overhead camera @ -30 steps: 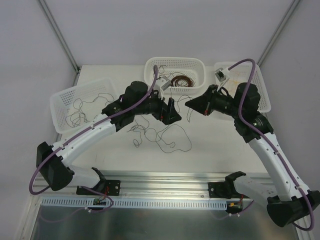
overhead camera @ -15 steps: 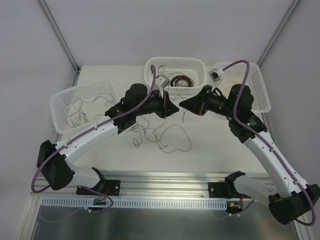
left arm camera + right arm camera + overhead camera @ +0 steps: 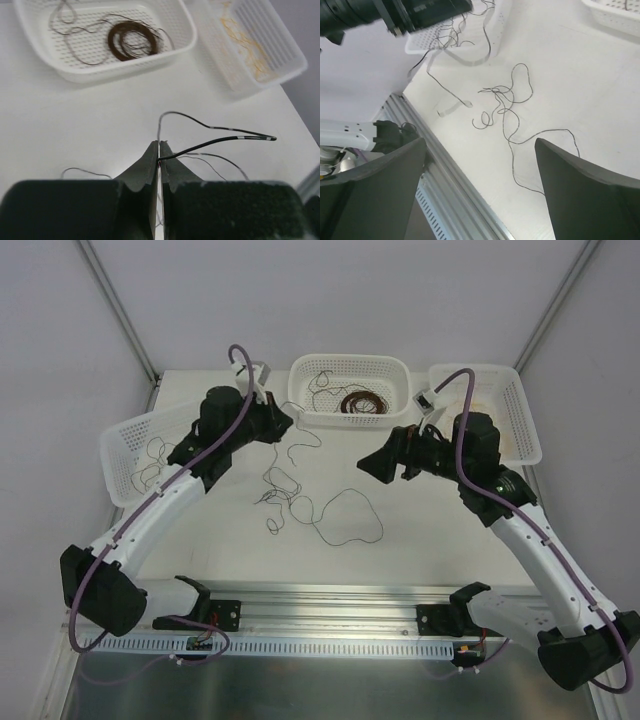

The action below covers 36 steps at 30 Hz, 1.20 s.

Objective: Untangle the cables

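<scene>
A loose tangle of thin dark cables (image 3: pixel 290 495) lies on the white table between the arms, with a wide loop trailing to the right. My left gripper (image 3: pixel 287 427) is shut on one black cable (image 3: pixel 220 141) near its end. It holds that strand above the table, left of the middle basket. The strand hangs clear of the tangle. My right gripper (image 3: pixel 367 466) hovers right of the tangle, open, with nothing between its fingers (image 3: pixel 585 190). From the right wrist the cables (image 3: pixel 505 107) show on the table ahead of that gripper (image 3: pixel 480 145).
Three white perforated baskets stand at the back. The left basket (image 3: pixel 125 445) holds dark strands. A brown coil lies in the middle basket (image 3: pixel 187 30). The right basket (image 3: pixel 295 62) holds yellow strands. A metal rail (image 3: pixel 330 595) runs along the near table edge.
The left gripper shut on a black cable and drew back left with it. The right gripper opened and let go of the cables.
</scene>
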{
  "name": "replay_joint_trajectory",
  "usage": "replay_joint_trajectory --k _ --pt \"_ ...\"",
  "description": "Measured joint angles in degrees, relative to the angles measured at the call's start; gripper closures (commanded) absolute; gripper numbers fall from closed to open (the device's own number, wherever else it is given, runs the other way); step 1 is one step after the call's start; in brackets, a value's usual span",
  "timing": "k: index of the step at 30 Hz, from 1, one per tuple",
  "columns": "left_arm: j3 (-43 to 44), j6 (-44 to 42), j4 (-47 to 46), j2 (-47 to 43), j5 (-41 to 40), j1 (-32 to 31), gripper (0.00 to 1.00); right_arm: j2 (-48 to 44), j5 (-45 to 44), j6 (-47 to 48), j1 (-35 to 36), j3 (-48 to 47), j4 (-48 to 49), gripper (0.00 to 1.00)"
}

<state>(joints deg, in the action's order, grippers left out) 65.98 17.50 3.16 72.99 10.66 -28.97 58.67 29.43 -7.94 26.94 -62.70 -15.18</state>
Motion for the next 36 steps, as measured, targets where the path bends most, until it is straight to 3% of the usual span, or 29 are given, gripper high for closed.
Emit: replay_joint_trajectory --k 13,24,26,28,29,32,36 --pt "1.38 -0.87 3.58 -2.73 -11.74 25.77 1.0 -1.29 -4.17 6.01 0.0 -0.39 -5.95 0.04" --pt "1.27 2.47 3.02 5.4 -14.34 41.09 1.0 -0.17 -4.81 8.92 0.0 -0.42 -7.72 0.04" --pt "0.74 2.86 2.89 7.63 -14.43 42.69 0.86 0.35 -4.83 9.2 0.0 -0.42 -7.85 0.04" --pt "-0.07 3.06 2.91 9.94 -14.43 44.09 0.67 1.03 -4.81 9.64 0.0 -0.42 -7.85 0.04" --pt "-0.61 3.28 3.06 10.73 -14.38 44.59 0.5 1.4 -4.81 9.84 0.0 -0.39 -7.87 0.04" --pt "-2.29 3.02 3.56 11.37 -14.71 45.33 0.26 2.69 -4.79 10.29 0.0 -0.22 -7.87 0.04" --pt "-3.15 2.1 3.52 10.67 -14.49 45.31 0.09 4.61 -4.48 10.67 0.11 0.72 -7.78 0.03"
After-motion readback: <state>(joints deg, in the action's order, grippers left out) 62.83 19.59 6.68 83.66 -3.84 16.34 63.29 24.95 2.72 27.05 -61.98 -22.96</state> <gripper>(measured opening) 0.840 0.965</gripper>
